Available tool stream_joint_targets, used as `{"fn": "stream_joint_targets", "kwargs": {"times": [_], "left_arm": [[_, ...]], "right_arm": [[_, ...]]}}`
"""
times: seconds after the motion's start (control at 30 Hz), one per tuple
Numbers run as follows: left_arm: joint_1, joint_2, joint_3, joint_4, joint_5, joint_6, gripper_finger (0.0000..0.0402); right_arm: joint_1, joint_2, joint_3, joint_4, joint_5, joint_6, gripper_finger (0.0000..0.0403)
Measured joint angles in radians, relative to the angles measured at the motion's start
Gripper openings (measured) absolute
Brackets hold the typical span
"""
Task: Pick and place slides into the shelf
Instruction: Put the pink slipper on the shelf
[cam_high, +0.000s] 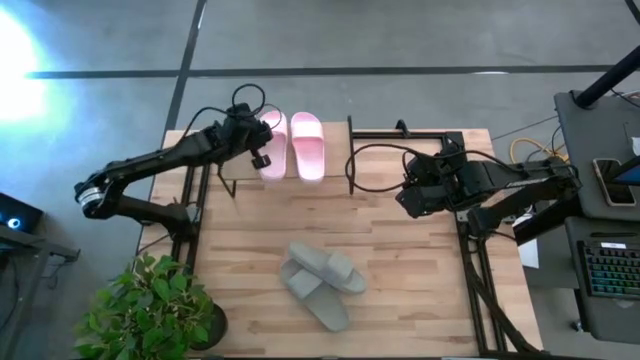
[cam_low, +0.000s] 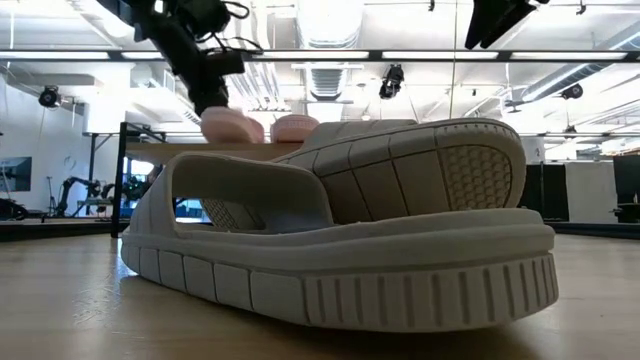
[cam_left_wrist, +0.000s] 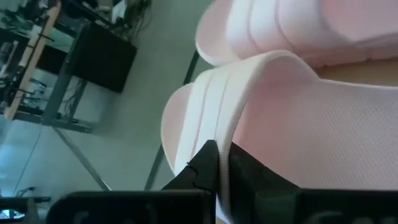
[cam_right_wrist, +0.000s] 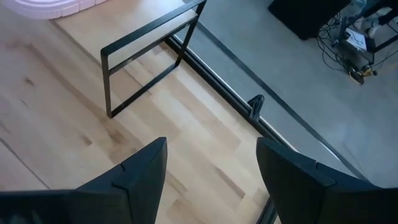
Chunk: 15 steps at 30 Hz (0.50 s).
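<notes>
Light wood planks made up the tabletop (cam_high: 400, 290), which sat on a grey concrete floor (cam_high: 400, 35) crossed by dark lines; a leafy potted plant (cam_high: 150, 310) stood at the table's near left corner, and a keyboard (cam_high: 612, 268) lay on a side desk to the right.

At the far edge of the table stood the low shelf (cam_high: 335, 180), its plank top (cam_low: 165, 150) carried on a thin black frame (cam_right_wrist: 149, 62). Both pale pink slides lay side by side on the middle of that top, toes toward the far edge. The left gripper (cam_high: 258, 152) was at the left pink slide (cam_high: 272, 148), and in the left wrist view its fingers (cam_left_wrist: 205, 168) were pinched together on the edge of that slide's wide strap. The right pink slide (cam_high: 308, 146) lay just beside it, untouched.

Near the table's front edge, about midway across, the grey-green pair rested well apart from the shelf. One grey-green slide (cam_high: 325, 266) lay partly on top of the other grey-green slide (cam_high: 318, 300), crossing it at an angle; in the low view the upper one was tipped so its ribbed sole showed.

Over the right side of the table hung the right gripper (cam_high: 412, 196), to the right of the shelf. Its two fingers (cam_right_wrist: 146, 171) stood wide apart with nothing between them, bare wood below.
</notes>
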Motion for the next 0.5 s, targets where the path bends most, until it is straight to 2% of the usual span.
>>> {"fn": "stream_joint_targets", "kwargs": {"times": [0.23,0.5], "left_arm": [[0.004,0.005,-0.015,-0.007,-0.011,-0.004,0.0012],[-0.004,-0.031,-0.017,-0.084,-0.020,-0.137,0.0099]], "right_arm": [[-0.001,0.000,-0.001,0.000,0.000,0.000,0.0240],[-0.001,0.000,-0.001,0.000,-0.005,0.000,0.0240]]}}
